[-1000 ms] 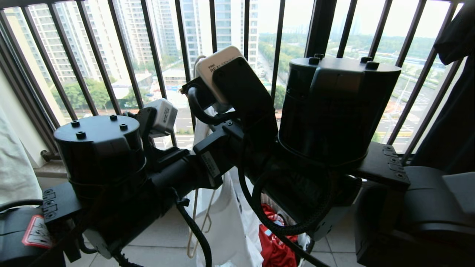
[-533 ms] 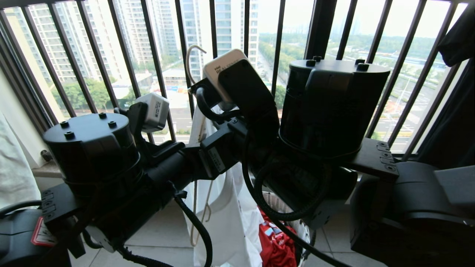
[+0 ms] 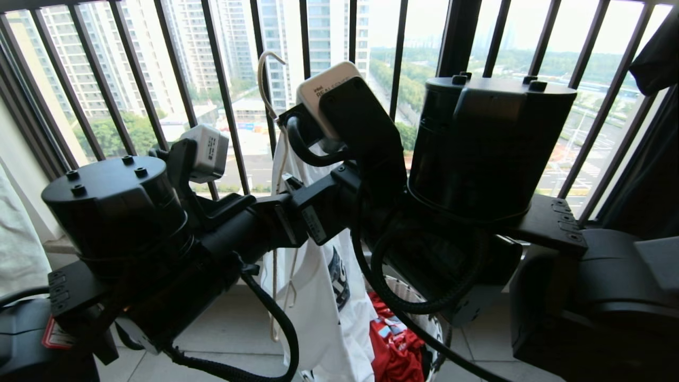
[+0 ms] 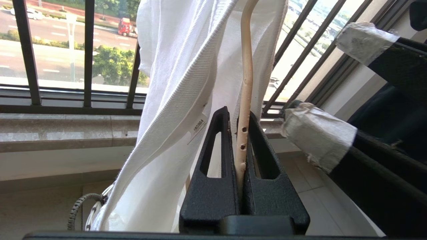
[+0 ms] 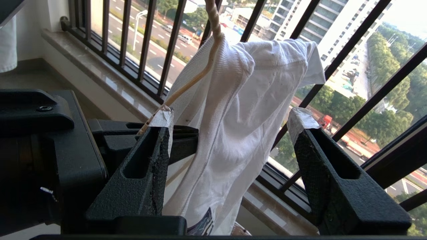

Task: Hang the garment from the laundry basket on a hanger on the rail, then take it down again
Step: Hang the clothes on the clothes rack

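Left gripper clamped on thin cream-white wire hanger to carry white ribbed-neck T-shirt; right gripper spread apart.

From the head view I have both arms held out in front of me, and behind them the black barred window railing. Between the arms hangs the white short-sleeved T-shirt, draped over the thin cream-white wire hanger, whose hook rises above it in front of the railing. My left pincer is clamped on the hanger's side wire, with the shirt's collar just behind its fingers. My right pincer stands spread, one finger on either side of the hanging shirt, apart from the cloth. Below and right of the shirt sits the small round white-rimmed laundry basket on the floor, with a red garment in it.
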Robot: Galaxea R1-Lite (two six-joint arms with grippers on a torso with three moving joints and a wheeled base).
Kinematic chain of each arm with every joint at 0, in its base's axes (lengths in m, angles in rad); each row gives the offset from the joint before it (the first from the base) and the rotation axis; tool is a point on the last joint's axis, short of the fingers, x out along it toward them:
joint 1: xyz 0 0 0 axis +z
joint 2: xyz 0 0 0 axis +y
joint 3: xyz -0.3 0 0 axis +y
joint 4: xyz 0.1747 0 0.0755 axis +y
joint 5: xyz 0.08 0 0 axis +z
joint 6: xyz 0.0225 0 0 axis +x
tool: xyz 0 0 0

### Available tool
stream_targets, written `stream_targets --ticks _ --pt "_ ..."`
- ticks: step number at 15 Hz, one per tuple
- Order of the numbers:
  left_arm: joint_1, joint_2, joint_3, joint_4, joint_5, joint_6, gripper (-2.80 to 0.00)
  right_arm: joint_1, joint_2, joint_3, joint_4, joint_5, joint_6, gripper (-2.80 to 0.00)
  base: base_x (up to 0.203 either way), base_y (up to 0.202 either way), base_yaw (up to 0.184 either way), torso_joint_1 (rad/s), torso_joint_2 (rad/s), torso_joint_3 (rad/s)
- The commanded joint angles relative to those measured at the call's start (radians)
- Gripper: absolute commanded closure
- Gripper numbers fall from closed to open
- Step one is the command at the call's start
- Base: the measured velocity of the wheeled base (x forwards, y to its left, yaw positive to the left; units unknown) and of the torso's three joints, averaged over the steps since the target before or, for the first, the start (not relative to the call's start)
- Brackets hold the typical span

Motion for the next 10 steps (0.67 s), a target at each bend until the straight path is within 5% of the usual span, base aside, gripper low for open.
stream_targets --ticks 1,4,5,10 --pt "0.030 -0.007 -0.002 -0.004 -0.003 -0.001 0.00 -0.001 -0.060 0.038 -0.001 -0.015 -0.002 -2.80 0.000 0.000 0.000 0.000 0.00 0.000" --pt "0.047 -0.028 0.000 -0.003 -0.020 0.001 0.00 -0.022 -0.161 0.135 -0.001 -0.023 -0.001 -2.80 0.000 0.000 0.000 0.000 0.00 0.000" --pt "0.047 -0.048 0.008 -0.003 -0.064 -0.002 0.00 -0.039 -0.192 0.162 -0.001 -0.022 0.001 0.00 0.000 0.000 0.000 0.000 0.00 0.000" --pt "0.090 -0.146 0.116 -0.001 -0.370 -0.025 0.00 -0.161 -0.271 0.294 0.011 -0.014 0.131 0.00 0.000 0.000 0.000 0.000 0.00 0.000"
